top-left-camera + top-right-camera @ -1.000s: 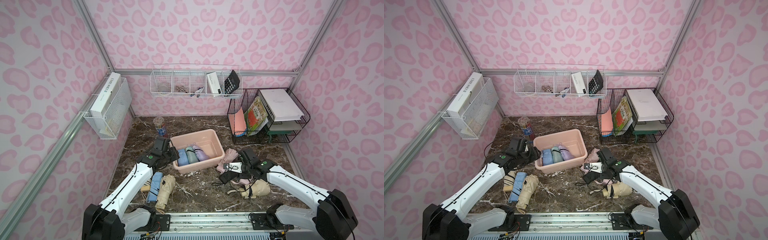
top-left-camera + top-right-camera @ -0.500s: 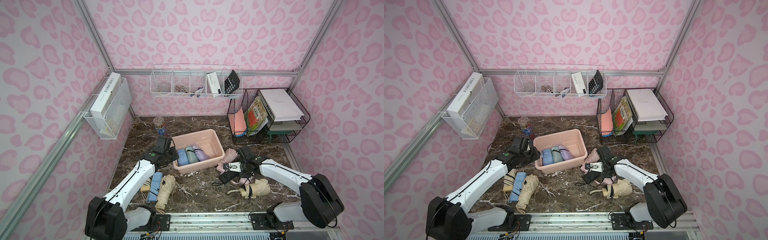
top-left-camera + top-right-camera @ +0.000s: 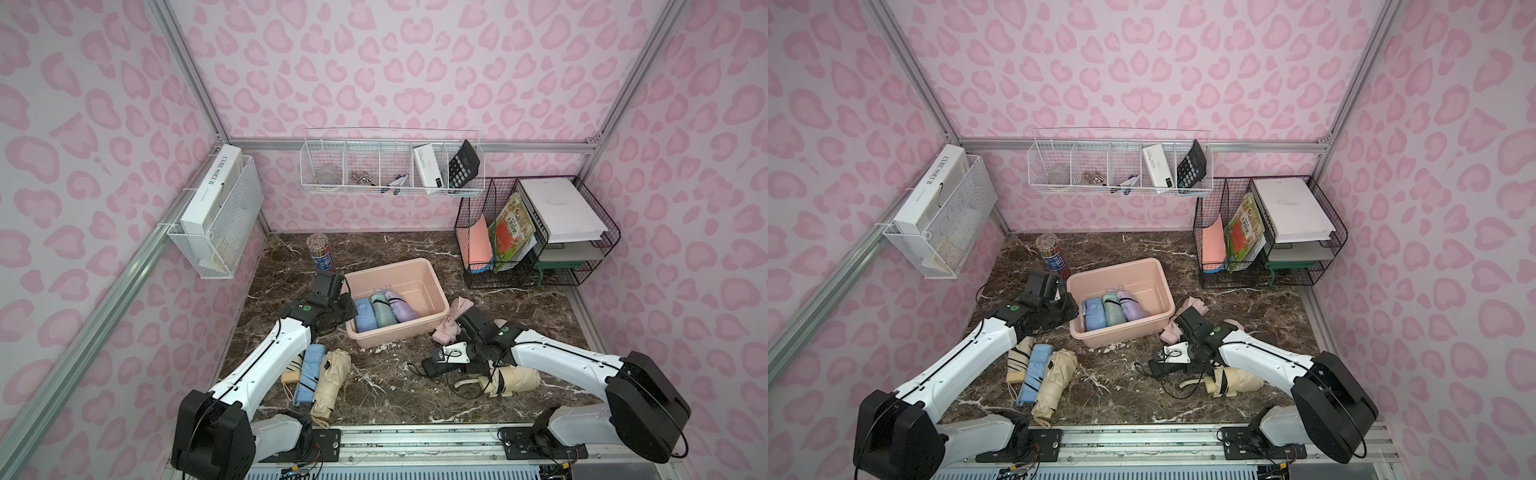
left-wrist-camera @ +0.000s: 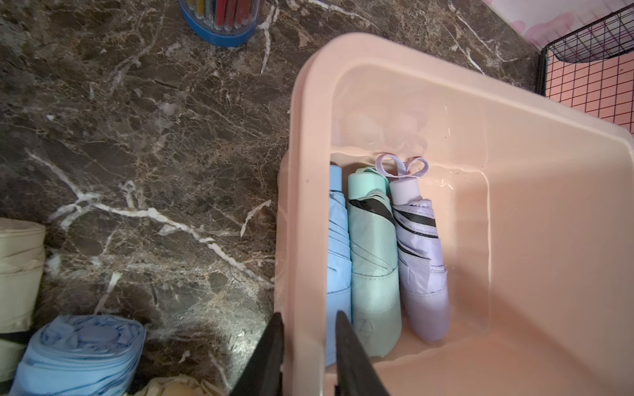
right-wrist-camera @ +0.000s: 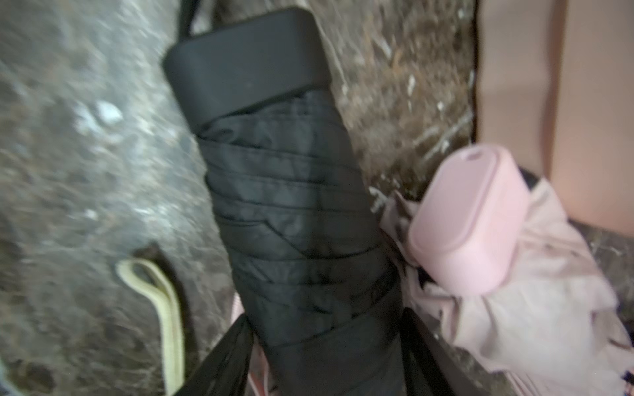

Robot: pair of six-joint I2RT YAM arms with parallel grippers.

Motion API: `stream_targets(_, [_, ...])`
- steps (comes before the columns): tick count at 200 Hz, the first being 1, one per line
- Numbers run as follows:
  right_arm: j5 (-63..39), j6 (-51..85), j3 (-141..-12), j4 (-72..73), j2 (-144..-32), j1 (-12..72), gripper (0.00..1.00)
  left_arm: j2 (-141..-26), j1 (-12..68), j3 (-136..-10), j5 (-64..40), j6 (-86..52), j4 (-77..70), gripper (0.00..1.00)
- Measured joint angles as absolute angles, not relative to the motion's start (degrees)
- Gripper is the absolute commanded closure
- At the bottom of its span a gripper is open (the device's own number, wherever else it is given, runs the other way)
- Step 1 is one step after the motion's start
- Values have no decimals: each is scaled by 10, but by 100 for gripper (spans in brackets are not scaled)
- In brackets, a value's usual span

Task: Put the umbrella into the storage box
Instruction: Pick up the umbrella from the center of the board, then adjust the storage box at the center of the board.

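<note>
Your left fingers point(image 4: 271, 349) straddle rim of peach-pink plastic storage box point(image 4: 305, 205); your right fingers point(image 5: 226, 360) straddle black folded umbrella point(image 5: 291, 205), beside pale-pink folded umbrella point(image 5: 470, 219).

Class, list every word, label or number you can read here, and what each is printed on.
"L'AME SOEUR": long white box in the side wire basket.
Too small or blurred to read: small white box, book cover, pencil tub label, calculator keys.
</note>
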State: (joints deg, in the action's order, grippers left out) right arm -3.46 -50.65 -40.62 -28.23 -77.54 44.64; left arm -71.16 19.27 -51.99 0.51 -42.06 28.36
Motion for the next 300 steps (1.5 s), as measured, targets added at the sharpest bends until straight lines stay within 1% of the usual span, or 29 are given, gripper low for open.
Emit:
stream_targets(24, [-66,-491,-413,-289,-771,462,26,-715,193,-521,5,-420,283,74])
stream_targets(43, [-62,-493,-417,-292,-778,464,25,-716,193,-522,5,-420,283,74])
stream_targets(71, [-65,-496,-437,-295,-800,466,26,-716,193,-524,5,-418,286,73])
stream_targets(113, [-83,-496,-458,-301,-842,478,29,-708,192,-524,5,-418,288,73])
stream_targets(170, [-81,-491,-482,-300,-892,497,32,-709,192,-524,5,-416,288,74])
stream_targets(198, [-77,-482,-480,-301,-906,503,36,-715,192,-524,5,-416,286,74])
stream_targets(220, [-81,-479,-482,-302,-911,504,42,-719,192,-524,5,-416,284,75])
stream_targets(264, [-79,-469,-482,-309,-910,507,56,-725,192,-524,5,-414,283,78])
stream_targets(300, [-71,-461,-481,-314,-886,510,63,-727,192,-522,4,-407,279,81])
